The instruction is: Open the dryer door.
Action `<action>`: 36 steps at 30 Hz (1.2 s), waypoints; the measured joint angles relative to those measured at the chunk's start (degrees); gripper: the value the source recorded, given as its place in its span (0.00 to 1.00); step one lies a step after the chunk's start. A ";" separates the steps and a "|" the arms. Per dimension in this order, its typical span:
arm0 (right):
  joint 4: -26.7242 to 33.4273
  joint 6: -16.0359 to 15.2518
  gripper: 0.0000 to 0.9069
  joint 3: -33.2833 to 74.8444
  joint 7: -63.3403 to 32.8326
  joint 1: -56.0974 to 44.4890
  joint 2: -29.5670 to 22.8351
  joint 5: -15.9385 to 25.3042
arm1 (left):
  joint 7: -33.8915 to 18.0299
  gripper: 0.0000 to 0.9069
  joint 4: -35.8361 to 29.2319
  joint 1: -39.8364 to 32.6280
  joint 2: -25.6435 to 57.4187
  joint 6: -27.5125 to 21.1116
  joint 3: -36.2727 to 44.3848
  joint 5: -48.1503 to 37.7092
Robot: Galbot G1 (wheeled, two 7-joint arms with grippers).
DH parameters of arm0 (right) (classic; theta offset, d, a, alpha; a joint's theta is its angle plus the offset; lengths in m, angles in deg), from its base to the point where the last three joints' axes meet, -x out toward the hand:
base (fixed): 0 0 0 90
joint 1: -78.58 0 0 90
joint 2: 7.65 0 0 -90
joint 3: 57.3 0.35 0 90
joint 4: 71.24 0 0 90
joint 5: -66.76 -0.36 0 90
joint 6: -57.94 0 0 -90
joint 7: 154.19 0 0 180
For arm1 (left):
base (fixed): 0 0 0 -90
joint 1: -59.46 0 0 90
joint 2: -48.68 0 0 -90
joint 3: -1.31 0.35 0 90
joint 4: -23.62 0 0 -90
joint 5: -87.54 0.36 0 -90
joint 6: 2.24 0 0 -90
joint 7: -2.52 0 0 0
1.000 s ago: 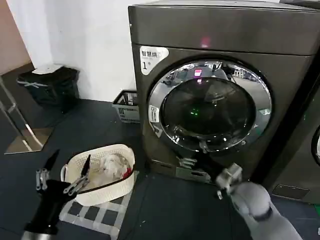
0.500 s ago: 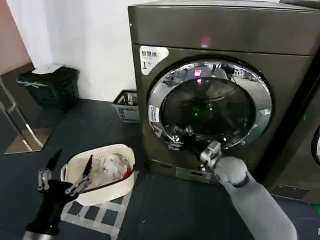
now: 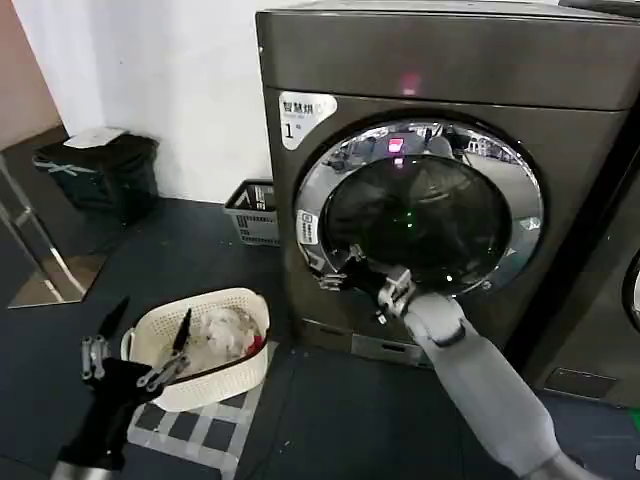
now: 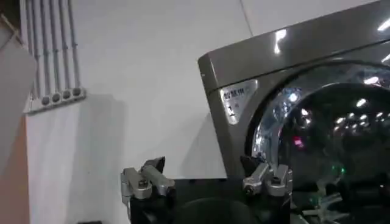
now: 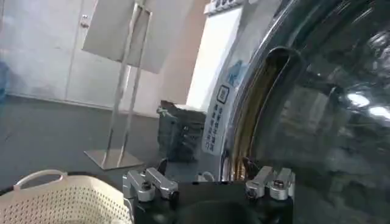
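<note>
While the dryer door is sitting shut in the dryer front, I am holding my right end effector, fingers spread wide, at its lower-left chrome rim; the left end effector, also spread, is idling over the laundry basket.

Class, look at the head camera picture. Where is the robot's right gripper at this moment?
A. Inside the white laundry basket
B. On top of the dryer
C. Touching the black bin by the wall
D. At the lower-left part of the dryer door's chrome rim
D: the right gripper sits against the lower-left chrome rim of the dryer door, while the left gripper hangs over the white laundry basket.
</note>
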 joint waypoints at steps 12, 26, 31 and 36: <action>6.92 1.32 1.00 -2.52 2.31 4.72 -3.75 -0.52 | 0.25 1.00 -0.63 -0.33 -0.16 -0.05 -0.12 1.05; 6.06 -0.09 1.00 -2.69 10.34 5.38 -2.28 -4.87 | -6.21 1.00 -0.33 -4.06 3.60 -14.07 -0.88 -1.17; 3.80 -0.97 1.00 -2.28 14.09 4.24 -0.17 -6.42 | -4.58 1.00 2.89 -6.49 6.80 -11.64 -1.25 -6.11; 0.93 -0.35 1.00 -2.19 18.21 2.64 2.07 -8.13 | -3.17 1.00 8.21 -9.25 11.29 -8.02 -1.12 -12.71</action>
